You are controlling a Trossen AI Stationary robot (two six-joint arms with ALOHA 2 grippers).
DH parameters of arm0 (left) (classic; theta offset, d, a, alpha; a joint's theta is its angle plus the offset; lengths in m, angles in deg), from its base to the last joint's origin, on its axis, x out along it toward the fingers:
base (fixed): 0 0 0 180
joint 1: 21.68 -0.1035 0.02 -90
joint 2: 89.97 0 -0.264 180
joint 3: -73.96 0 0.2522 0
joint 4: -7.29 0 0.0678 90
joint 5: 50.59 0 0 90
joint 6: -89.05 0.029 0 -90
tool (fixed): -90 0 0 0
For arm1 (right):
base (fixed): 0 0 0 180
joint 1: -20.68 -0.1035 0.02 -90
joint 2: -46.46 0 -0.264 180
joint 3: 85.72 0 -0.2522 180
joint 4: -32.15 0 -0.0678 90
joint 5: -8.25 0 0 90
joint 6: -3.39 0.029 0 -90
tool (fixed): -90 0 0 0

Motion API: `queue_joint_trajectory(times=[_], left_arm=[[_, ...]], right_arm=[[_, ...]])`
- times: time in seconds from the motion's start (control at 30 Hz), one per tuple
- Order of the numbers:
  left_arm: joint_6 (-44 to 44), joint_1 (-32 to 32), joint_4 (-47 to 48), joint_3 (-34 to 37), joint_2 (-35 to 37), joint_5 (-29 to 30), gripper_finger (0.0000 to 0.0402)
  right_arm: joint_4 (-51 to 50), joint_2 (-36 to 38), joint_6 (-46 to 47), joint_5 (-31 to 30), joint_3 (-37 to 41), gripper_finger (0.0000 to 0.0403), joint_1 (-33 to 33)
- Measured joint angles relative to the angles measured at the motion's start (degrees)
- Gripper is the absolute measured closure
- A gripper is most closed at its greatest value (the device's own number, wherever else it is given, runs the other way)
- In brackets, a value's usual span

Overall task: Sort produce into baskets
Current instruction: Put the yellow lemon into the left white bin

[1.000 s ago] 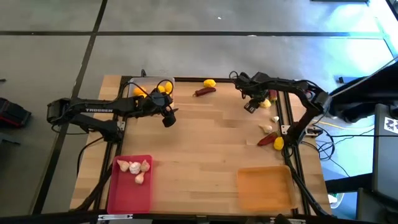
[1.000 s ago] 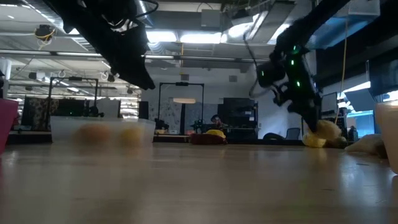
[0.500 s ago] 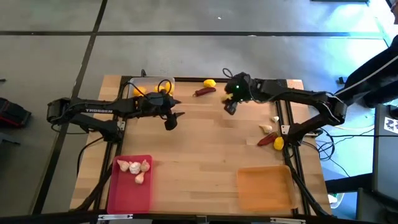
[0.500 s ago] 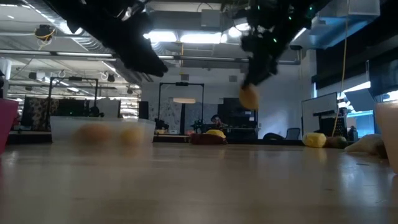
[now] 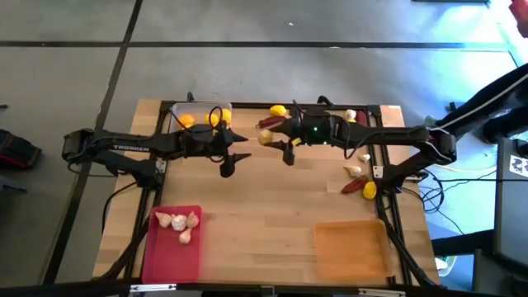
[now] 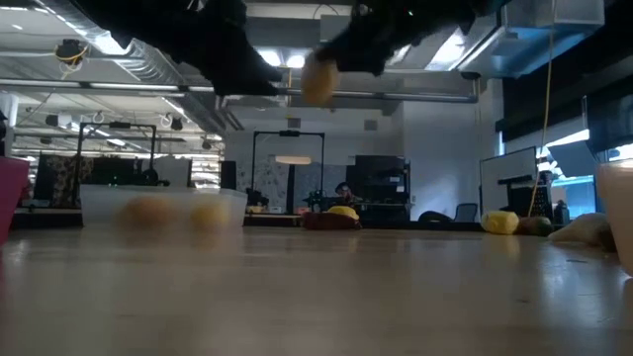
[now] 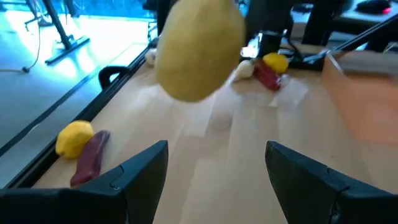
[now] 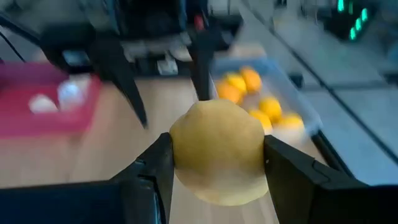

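— Yellow and firm-looking, that potato [image 8: 217,151] is sitting between the right gripper [image 5: 272,137]'s two fingers, which are closed partway onto its sides. It is hanging high above the far middle of the table [image 5: 272,206], just right of the left gripper [image 5: 233,159].

— How is it going to handle?

— Light and stiff enough, I would judge, but round and smooth, so it could be rolling or slipping if pinched off-centre. The fingers are taking it across its widest part, which looks like the safest hold.

— And the left gripper?

— Its fingers are standing wide apart with nothing between them, hovering over the table to the right of the clear basket [image 5: 175,110], facing the lemon.

— What are you counting?

— Three baskets: the clear one at the far left, the pink-red one [image 5: 175,256] at the near left, the orange one [image 5: 351,249] at the near right. Yellow and orange fruits are lying in the clear basket, at least four in the right wrist view; the arm is covering part of it from above. Four garlic bulbs [image 5: 178,224] are resting in the pink-red basket, and the orange one is holding nothing.

— Loose items?

— One lemon beside a chili pepper [image 5: 269,121] at the far edge, a garlic bulb [image 5: 351,115] further right, two garlic bulbs [image 5: 355,170] toward the right rail, and a second chili touching another lemon [image 5: 369,190] nearer.
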Motion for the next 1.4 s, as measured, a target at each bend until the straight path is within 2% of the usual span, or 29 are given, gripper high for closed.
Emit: queue_joint_trajectory(times=[0.47,0.6,1.4], left_arm=[[1.7,1.7,-4.9,0.1,-0.4,0.2,0.0137],[3.2,2.3,-5.6,0.1,-1.8,0.4,0.0137],[6.6,4.1,-9.6,0.0,-1.8,2.2,0.0137]], right_arm=[[11.4,-5.2,-0.5,1.5,0.0,0.0221,-3.6],[13.8,-5.8,0.1,4.2,0.0,0.0221,-3.6],[16.1,-6.1,0.8,7.4,-0.1,0.0221,-3.7]])
